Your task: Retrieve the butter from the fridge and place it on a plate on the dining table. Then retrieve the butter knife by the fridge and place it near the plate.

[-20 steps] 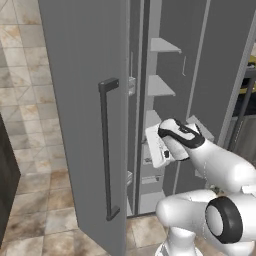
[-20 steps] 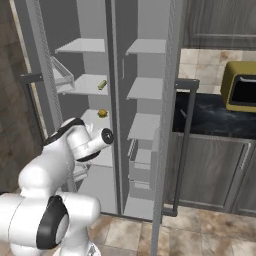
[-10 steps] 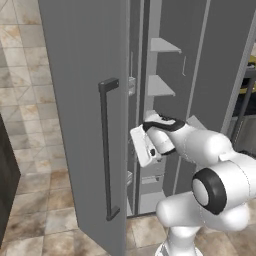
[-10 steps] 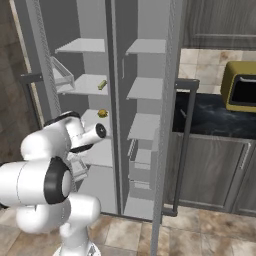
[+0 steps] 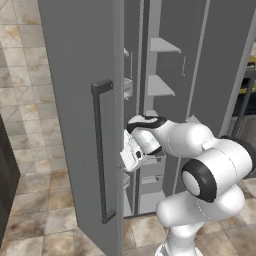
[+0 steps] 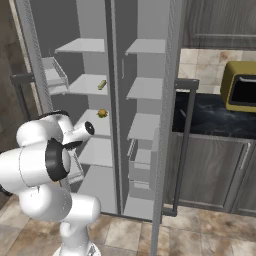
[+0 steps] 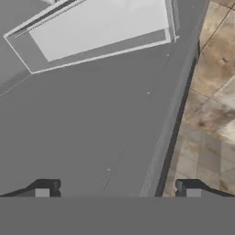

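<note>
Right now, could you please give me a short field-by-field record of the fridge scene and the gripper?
fridge: both doors open, pale shelves showing
butter: lying on an upper left shelf
burger-like item: one shelf below the butter
gripper: open, empty, facing the inside of the left door
counter: right of the fridge, yellow appliance on it

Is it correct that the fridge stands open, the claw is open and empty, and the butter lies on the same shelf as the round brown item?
Not quite. In the right base view the butter lies one shelf above the round brown item. The fridge is open, and the claw is open and empty.
</note>
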